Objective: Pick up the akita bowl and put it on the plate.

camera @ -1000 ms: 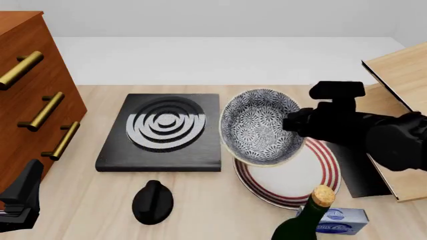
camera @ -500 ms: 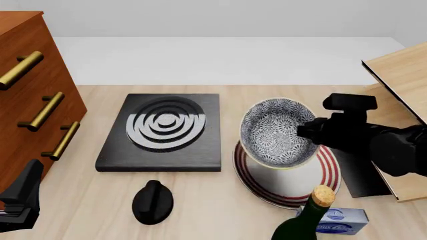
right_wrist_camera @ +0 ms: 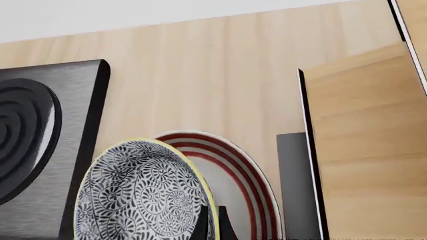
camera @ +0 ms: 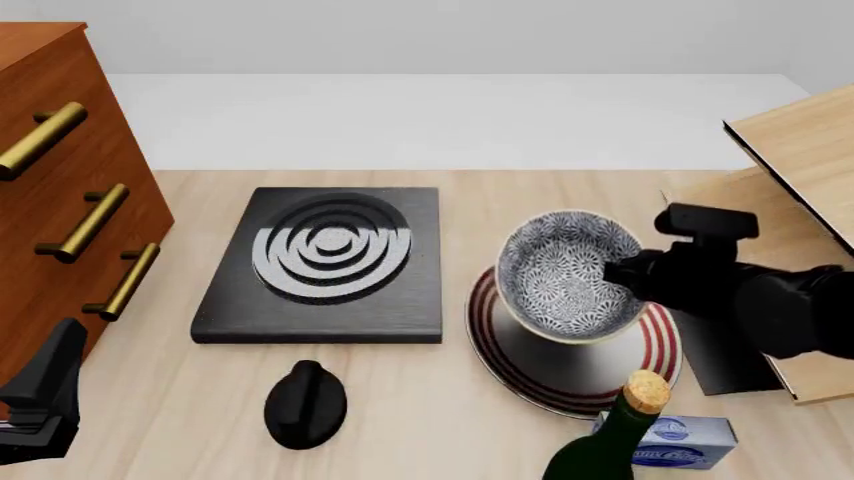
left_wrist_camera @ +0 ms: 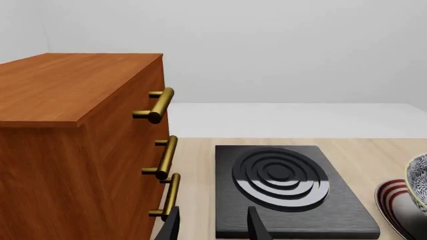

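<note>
The akita bowl (camera: pixel 571 275) is held by its right-hand rim in the right gripper (camera: pixel 625 272), whose jaws are closed narrowly across the bowl's wall, one finger inside and one outside, as is seen in the right wrist view, where the dark fingertips (right_wrist_camera: pixel 200 226) straddle the yellowish rim; a rim pinch is judged to have been chosen because the bowl is too wide to be spanned. The bowl is carried over the plate (camera: pixel 658 325), tilted slightly with its opening turned toward the camera; whether its foot is already touching the plate's white centre cannot be told from the front view, though it is at least very close above it; the task is judged nearly finished, with lowering and release remaining.

The plate lies toward the right part of the table (camera: pixel 441 420), just beside the right edge of the black slab (camera: pixel 327 265); a corked bottle (camera: pixel 607 440) and a small blue box (camera: pixel 687 440) stand at the near edge next to the plate, so a low withdrawal toward the near side is judged risky. A black knob-like object (camera: pixel 306 402) lies near the slab's near edge.

The left gripper (left_wrist_camera: pixel 210 227) is parked at the near left corner beside the wooden drawer cabinet (camera: pixel 67 200); its jaws are seen apart and empty, kept out of the way.
</note>
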You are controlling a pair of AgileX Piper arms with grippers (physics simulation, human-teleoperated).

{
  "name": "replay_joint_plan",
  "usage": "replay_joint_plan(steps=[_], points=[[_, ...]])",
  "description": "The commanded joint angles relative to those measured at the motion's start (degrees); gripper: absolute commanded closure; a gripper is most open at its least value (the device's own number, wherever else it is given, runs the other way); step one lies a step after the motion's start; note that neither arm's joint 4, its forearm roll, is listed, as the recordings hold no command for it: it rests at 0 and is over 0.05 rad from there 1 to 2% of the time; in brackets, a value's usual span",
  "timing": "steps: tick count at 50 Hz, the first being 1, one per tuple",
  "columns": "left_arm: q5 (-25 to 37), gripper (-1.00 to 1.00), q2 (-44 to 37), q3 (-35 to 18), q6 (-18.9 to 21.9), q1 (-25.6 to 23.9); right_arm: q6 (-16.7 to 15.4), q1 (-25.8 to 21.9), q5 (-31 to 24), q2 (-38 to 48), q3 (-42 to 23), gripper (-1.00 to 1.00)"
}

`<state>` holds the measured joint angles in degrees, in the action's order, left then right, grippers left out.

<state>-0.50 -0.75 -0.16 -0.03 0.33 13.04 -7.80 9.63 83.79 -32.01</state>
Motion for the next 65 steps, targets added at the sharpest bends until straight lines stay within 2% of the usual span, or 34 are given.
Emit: replay_joint_plan(steps=[1, 21, 22, 39, 53, 60, 65], points=[[0.0, -1.00, 0.0, 0.0, 0.0, 0.0, 0.8, 0.6, 1.9, 1.7, 0.6, 1.00], [0.0, -1.00, 0.1, 0.0, 0.0, 0.0, 1.1, 1.4, 2.0, 3.7, 0.3, 1.00], [0.0, -1.00, 0.0, 0.0, 0.0, 0.0, 1.2, 1.4, 2.0, 3.7, 0.4, -1.00], [0.0, -1.00, 0.0, 0.0, 0.0, 0.0, 0.6, 1.3, -1.2, 0.3, -0.7, -1.00], [0.0, -1.00, -0.1, 0.0, 0.0, 0.0, -2.9, 2.4, -9.8, -10.1, -3.5, -1.00], [0.0, -1.00, 0.0, 0.0, 0.0, 0.0, -5.5, 3.4, -12.0, -13.4, -4.4, -1.00], [-0.3, -1.00, -0.3, 0.0, 0.0, 0.0, -5.9, 2.7, -12.9, -15.6, -4.3, -1.00]])
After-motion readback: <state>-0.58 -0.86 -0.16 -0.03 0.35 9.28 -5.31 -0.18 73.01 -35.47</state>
